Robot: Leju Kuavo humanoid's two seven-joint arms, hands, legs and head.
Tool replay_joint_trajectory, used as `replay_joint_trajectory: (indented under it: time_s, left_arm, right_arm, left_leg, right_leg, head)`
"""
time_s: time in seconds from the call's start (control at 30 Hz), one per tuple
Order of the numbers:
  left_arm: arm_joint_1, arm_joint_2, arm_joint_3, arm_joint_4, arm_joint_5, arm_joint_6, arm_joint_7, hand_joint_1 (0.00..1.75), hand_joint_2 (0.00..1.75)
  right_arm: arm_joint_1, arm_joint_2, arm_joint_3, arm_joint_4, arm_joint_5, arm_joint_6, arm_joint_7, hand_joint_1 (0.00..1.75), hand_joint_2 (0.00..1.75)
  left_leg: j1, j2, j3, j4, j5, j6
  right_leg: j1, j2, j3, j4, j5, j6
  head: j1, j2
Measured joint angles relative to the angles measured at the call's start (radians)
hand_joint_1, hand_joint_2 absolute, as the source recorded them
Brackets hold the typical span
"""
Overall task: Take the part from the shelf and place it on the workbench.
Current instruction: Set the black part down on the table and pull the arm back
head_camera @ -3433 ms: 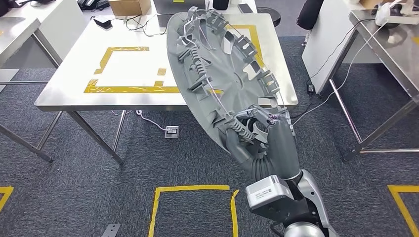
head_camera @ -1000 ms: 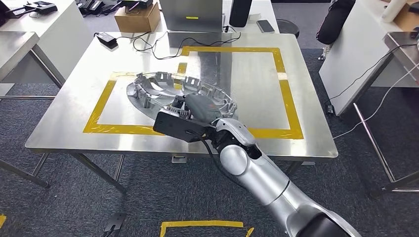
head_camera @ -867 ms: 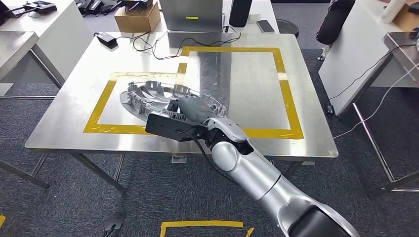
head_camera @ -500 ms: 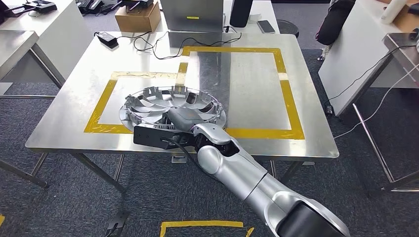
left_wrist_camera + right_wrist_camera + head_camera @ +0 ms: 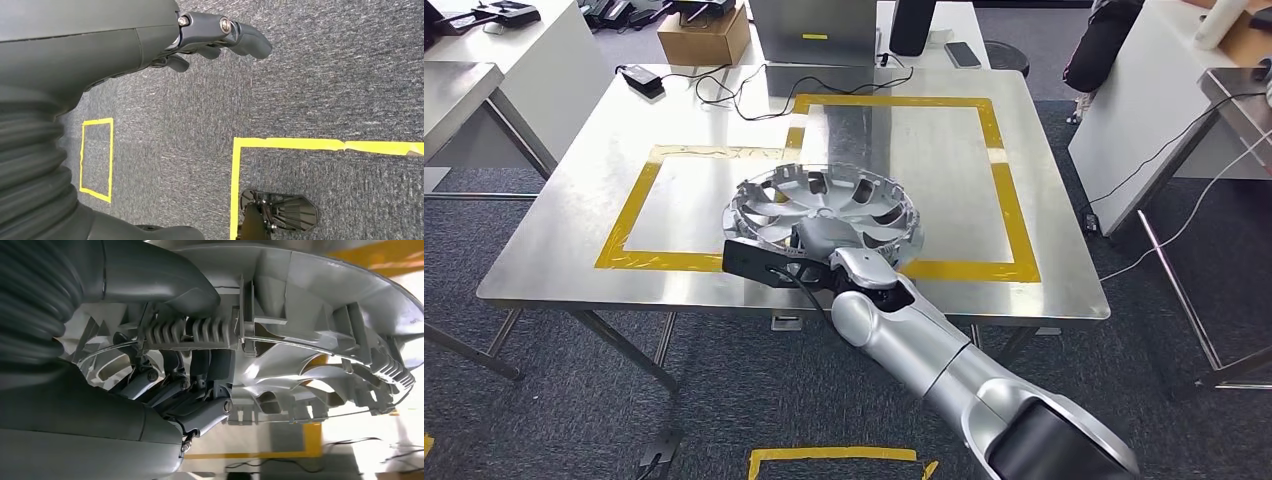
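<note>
The part is a silver wheel cover (image 5: 824,200) held tilted, hollow side up, over the steel workbench (image 5: 924,150). It straddles the join of the two yellow tape squares, close to the front tape line. My right hand (image 5: 819,238) grips its near rim. In the right wrist view, the fingers (image 5: 200,375) wrap over the ribbed rim of the wheel cover (image 5: 320,340) and the thumb lies on the other side. My left hand (image 5: 200,35) hangs over the carpet with its fingers loosely apart and nothing in them.
A cardboard box (image 5: 704,38), a power adapter (image 5: 639,80) with cables, a grey case (image 5: 814,30) and a phone (image 5: 962,52) sit along the bench's far edge. Other tables stand left (image 5: 464,90) and right (image 5: 1164,90). Yellow tape marks the floor (image 5: 824,455).
Over the last second my right arm moved the tilted wheel cover to the right. My hand still grips the rim.
</note>
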Motion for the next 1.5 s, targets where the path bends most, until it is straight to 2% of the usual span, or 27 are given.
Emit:
replay_joint_trajectory:
  time_s: [0.1,0.27,0.5,0.63,0.77,1.2,1.4,1.5]
  left_arm:
    - [0.001,0.0,0.0,0.001,-0.003,0.0,0.0,0.0,1.75]
    - [0.004,0.0,0.0,0.001,-0.004,0.003,-0.002,0.0,1.75]
    - [0.004,-0.002,0.0,0.001,-0.01,0.004,-0.003,0.0,1.75]
    - [0.003,-0.002,0.0,0.001,-0.016,-0.001,0.0,0.0,1.75]
    - [0.002,-0.004,0.0,0.001,-0.012,-0.02,-0.003,0.0,0.0]
    - [0.002,-0.004,0.0,0.001,-0.01,-0.051,-0.001,0.0,0.0]
    - [0.004,-0.004,0.002,0.001,-0.001,-0.045,-0.015,0.0,0.0]
    - [0.006,-0.004,0.005,0.001,0.003,-0.038,-0.023,0.0,0.0]
  right_arm:
    - [-0.012,-0.031,-0.003,0.015,-0.014,-0.03,0.064,1.75,1.75]
    - [-0.017,-0.064,-0.024,0.031,-0.022,-0.043,0.115,1.75,1.75]
    - [-0.017,-0.086,-0.053,0.041,-0.029,-0.048,0.113,1.75,1.75]
    - [-0.018,-0.091,-0.064,0.043,-0.027,-0.052,0.098,0.0,0.0]
    - [-0.019,-0.092,-0.075,0.044,-0.019,-0.065,0.07,0.0,0.0]
    - [-0.033,-0.091,-0.13,0.039,-0.045,-0.116,-0.056,0.0,0.0]
    - [-0.043,-0.093,-0.238,-0.014,-0.209,-0.114,-0.301,0.0,0.0]
    - [-0.053,-0.098,-0.283,-0.049,-0.23,-0.104,-0.341,0.0,0.0]
  left_leg:
    - [0.0,0.0,0.0,0.0,0.0,0.0]
    - [0.0,0.001,0.0,0.0,-0.001,0.001]
    - [0.0,0.001,0.0,0.0,-0.001,0.001]
    - [0.0,0.001,0.0,0.0,-0.001,0.001]
    - [0.0,0.001,0.0,0.0,-0.001,0.001]
    - [0.0,0.001,0.0,0.0,-0.001,0.001]
    - [0.0,0.001,0.0,0.0,-0.001,0.001]
    - [0.0,0.001,0.0,0.0,-0.001,0.001]
  right_leg:
    - [0.0,0.0,0.0,0.0,0.0,0.0]
    - [-0.001,0.001,0.0,0.0,0.0,0.0]
    - [0.0,0.001,0.0,0.0,0.0,0.001]
    - [-0.001,0.001,0.0,0.0,0.0,0.001]
    - [-0.001,0.001,0.0,0.0,0.0,0.001]
    - [-0.001,0.001,0.001,0.0,0.0,0.001]
    - [-0.001,0.001,0.001,0.0,0.0,0.001]
    - [-0.001,0.001,0.001,0.0,0.0,0.001]
  head:
    - [0.0,0.0]
    - [0.0,0.0]
    - [0.0,0.0]
    - [0.0,0.0]
    - [0.0,0.0]
    - [0.0,0.0]
    - [0.0,0.0]
    - [0.0,0.0]
